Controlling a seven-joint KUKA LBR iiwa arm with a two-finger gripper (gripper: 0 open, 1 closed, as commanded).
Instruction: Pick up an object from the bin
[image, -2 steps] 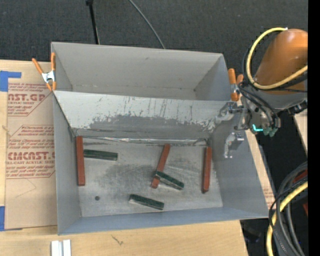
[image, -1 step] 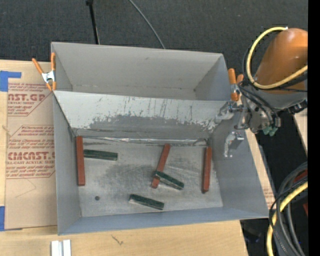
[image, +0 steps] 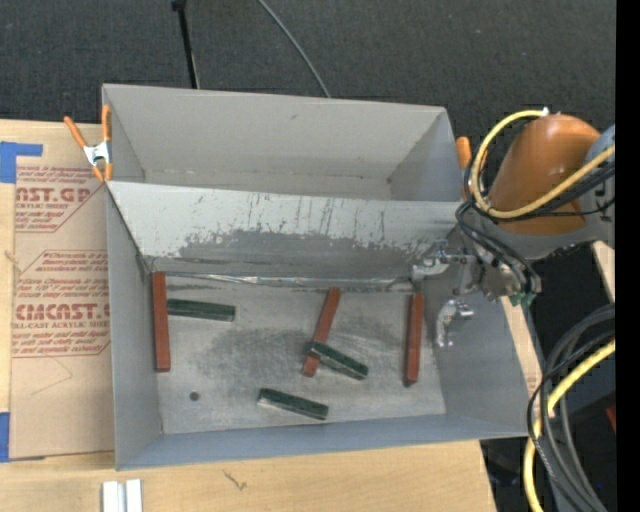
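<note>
We judge the pick to be at its very start: every piece we can see lies on the floor of the bin (image: 280, 220), and we see no object gripped in the hand (image: 446, 322). The hand hangs at the bin's 3 o'clock side, over the sloping wall there, with the arm (image: 545, 165) coming in from beyond that edge. We cannot tell whether the hand is set wide or narrow, as its working end is too cluttered to read. Closest to it is a red-brown stick (image: 412, 338), lying along the foot of that wall and just beside the hand on its 9 o'clock side; whether the two touch we cannot say. A second stick (image: 323, 328) lies tilted near the middle of the floor, its lower end touching a dark green bar (image: 338, 361). A third stick (image: 160, 322) runs along the 9 o'clock edge, with another green bar (image: 200, 311) just beside it. A last green bar (image: 292, 404) lies alone toward 6 o'clock. The whole job is left, as we see it: settle over one piece, come down, close on it and lift it clear. By nearness the red-brown stick seems the likeliest choice, though its place tight against the wall may leave little room on that side.
</note>
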